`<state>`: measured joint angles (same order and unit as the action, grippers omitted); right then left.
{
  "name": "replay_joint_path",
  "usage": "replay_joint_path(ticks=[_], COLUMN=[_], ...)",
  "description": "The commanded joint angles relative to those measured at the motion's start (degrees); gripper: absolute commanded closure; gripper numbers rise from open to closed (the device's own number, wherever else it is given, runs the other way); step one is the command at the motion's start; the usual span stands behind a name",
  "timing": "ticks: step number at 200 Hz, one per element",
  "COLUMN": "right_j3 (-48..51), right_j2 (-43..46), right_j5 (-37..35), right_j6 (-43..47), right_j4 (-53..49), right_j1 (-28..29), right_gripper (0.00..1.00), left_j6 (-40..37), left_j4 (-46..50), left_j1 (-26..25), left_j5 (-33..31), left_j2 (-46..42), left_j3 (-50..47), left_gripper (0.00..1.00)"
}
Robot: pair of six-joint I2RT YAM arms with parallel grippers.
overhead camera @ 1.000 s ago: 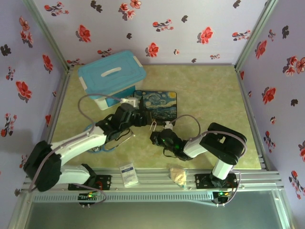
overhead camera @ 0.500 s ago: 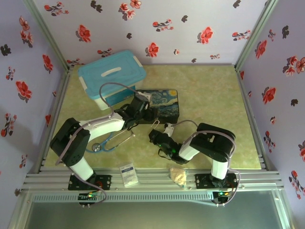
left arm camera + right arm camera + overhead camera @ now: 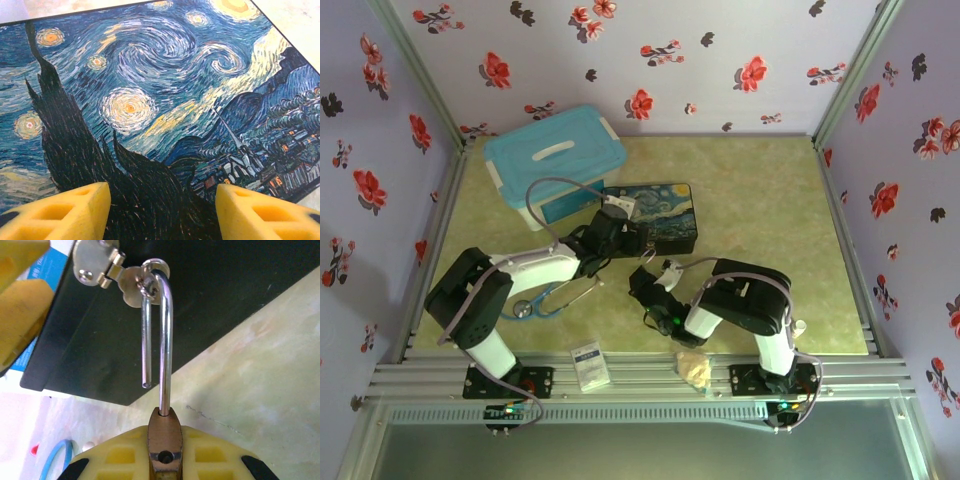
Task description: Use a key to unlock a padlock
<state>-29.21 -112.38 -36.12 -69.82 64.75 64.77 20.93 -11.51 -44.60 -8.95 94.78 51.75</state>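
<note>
padlock: the brass padlock (image 3: 163, 437) is pinched by its body between the yellow fingers of the right gripper (image 3: 164, 462), with the shackle pointing away from the wrist cam

shackle: the silver shackle (image 3: 167, 330) is popped. The long leg sits in the body and the short leg's end hangs free beside it, clear of the body. The bend is hooked through the little ring of the hasp (image 3: 97, 262) on the dark side of the painted box (image 3: 100, 340).

right hand: clamped tight on the padlock body, so lock and gripper are touching. Both sit right at the box's near side, over the table (image 3: 270, 370).

left hand: the left gripper (image 3: 162, 212) hangs over the box's starry lid. Its fingers (image 3: 65, 212) are spread apart, with just lid showing through the gap. In the right wrist view, what looks like one of its yellow fingers sits just beside the hasp.

lock vs left hand: near each other but not touching, as far as I can tell

vs a second ago: the left arm was stretched out low with its elbow way off to the left. Now it's folded up and the gripper has slid a bit further along the box's near edge. The right arm's elbow swung in leftward, while its gripper stayed roughly put by the box. The blue tub (image 3: 555, 160) and stethoscope (image 3: 545, 298) haven't budged.
</note>
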Motion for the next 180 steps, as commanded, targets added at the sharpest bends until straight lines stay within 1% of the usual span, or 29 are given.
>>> replay_joint_path(ticks=[1,26,43,66,84,108,126,141,163,180], right_j3=[-1.7,-2.5,-1.4,0.6,1.7,1.3,1.3,1.9,2.0,1.7], right_j2=[-1.3,0.3,2.3,2.9,3.4,2.8,1.1,0.3,-0.7,-2.5], right_j5=[-5.7,-3.1,-2.6,-0.7,0.9,3.3,2.4,-1.1,-5.0,-5.3], right_j6=[4.5,7.3,6.9,8.2,7.3,8.8,8.3,7.5,5.5,4.5], right_j4=[7.6,5.8,3.6,7.8,9.8,12.1,13.9,14.1,12.9,14.6], right_j1=[-1.5,-2.3,-3.1,-4.7,-6.0,-6.0,-5.1,-3.3,-1.4,-1.0], right_gripper=[1.00,1.00,1.00,1.00,1.00,1.00,1.00,1.00,1.00,1.00], left_j6=[-0.7,-1.1,-1.7,-2.2,-2.4,-1.4,1.8,5.6,8.4,11.3], left_j4=[8.3,7.3,7.5,7.3,7.2,6.8,6.6,7.3,9.7,11.2], left_j1=[0.3,0.4,0.4,0.3,0.4,0.4,0.8,1.3,2.1,3.5], left_j5=[1.5,1.5,1.3,1.4,1.4,1.4,2.8,3.5,3.7,3.7], left_j2=[3.5,3.5,3.6,3.5,3.8,3.5,1.3,-1.6,-5.8,-8.5], left_j3=[-4.6,-6.1,-6.4,-6.9,-7.0,-7.1,-6.6,-5.1,-1.5,1.2], left_gripper=[0.43,0.43,0.43,0.44,0.45,0.44,0.39,0.33,0.27,0.22])
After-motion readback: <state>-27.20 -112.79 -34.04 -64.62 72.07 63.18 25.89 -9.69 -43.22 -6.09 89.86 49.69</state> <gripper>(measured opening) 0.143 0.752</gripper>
